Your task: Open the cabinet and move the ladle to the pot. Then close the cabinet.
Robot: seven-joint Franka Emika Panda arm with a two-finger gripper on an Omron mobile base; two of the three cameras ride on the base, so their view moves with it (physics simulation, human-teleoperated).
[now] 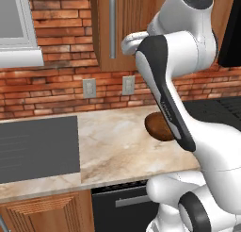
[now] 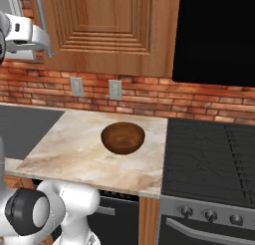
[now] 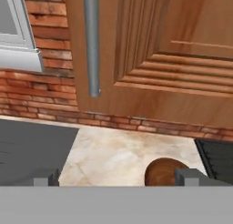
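Hand view shows the jaws [image 3: 117, 178] spread wide with nothing between them, facing the shut cabinet [image 3: 182, 45] near the lower end of its silver bar handle [image 3: 92, 41]. Below the cabinet, a red brick wall [image 2: 149, 97] with two grey outlets [image 2: 115, 89] backs a marbled beige countertop [image 2: 74, 149]. On that countertop sits a dark-brown wooden bowl [image 2: 123, 137], beside a black stovetop [image 2: 214, 149].

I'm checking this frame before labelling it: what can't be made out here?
- Inside of the cabinet: hidden by its shut door, all views.
- Wooden bowl: partly behind the arm, left base view.
- Handle: top cut off, hand view.
- Gripper: just the tips, hand view.
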